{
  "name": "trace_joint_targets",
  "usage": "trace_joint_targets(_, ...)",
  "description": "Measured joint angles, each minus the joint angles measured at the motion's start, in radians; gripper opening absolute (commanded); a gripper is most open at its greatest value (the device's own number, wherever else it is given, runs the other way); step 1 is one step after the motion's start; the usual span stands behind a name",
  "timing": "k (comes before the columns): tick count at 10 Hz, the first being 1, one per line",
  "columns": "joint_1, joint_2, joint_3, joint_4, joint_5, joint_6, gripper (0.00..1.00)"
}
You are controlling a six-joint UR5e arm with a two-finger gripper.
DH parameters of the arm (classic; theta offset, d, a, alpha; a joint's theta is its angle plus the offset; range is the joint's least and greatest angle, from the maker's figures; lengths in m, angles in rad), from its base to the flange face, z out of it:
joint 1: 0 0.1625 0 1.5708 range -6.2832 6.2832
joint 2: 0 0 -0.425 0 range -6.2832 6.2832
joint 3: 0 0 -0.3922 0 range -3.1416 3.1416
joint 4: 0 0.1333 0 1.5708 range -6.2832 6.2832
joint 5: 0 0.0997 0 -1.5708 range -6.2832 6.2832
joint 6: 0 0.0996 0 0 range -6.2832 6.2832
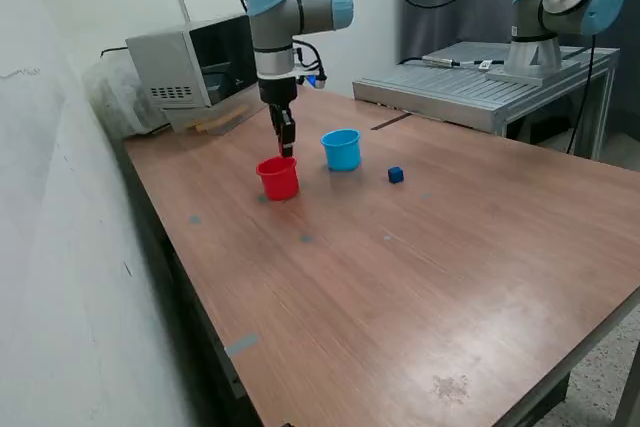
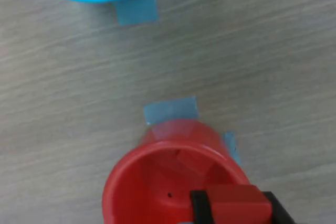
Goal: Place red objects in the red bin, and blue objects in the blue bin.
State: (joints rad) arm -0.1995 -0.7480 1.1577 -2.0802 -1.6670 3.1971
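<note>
One red cup (image 1: pixel 278 178) and one light blue cup (image 1: pixel 341 149) stand on a wooden table (image 1: pixel 420 277). One dark blue cube (image 1: pixel 396 175) lies loose, and one red cube (image 2: pixel 237 202) sits between the fingers of the single gripper (image 2: pixel 235 207). One robot arm is visible in the exterior view; three blue tape patches show in the wrist view.

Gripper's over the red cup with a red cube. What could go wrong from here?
The gripper holds the red cube near the red cup rim, not its centre; released here, it might clip the rim and bounce out. Descending further could tip the cup. One blue cube remains on the table.
</note>
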Motion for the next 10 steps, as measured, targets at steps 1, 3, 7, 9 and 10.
trace_joint_targets(1,-0.001,0.005,-0.013,-0.001,0.0,-0.005,0.0)
trace_joint_targets(3,-0.005,0.011,-0.041,-0.003,0.0,-0.012,0.0)
trace_joint_targets(7,-0.024,0.023,-0.062,-0.006,0.0,-0.023,0.0)
trace_joint_targets(9,-0.031,0.027,-0.06,-0.006,0.0,-0.028,0.0)
trace_joint_targets(10,-0.033,0.028,-0.059,-0.006,0.0,-0.03,1.0)
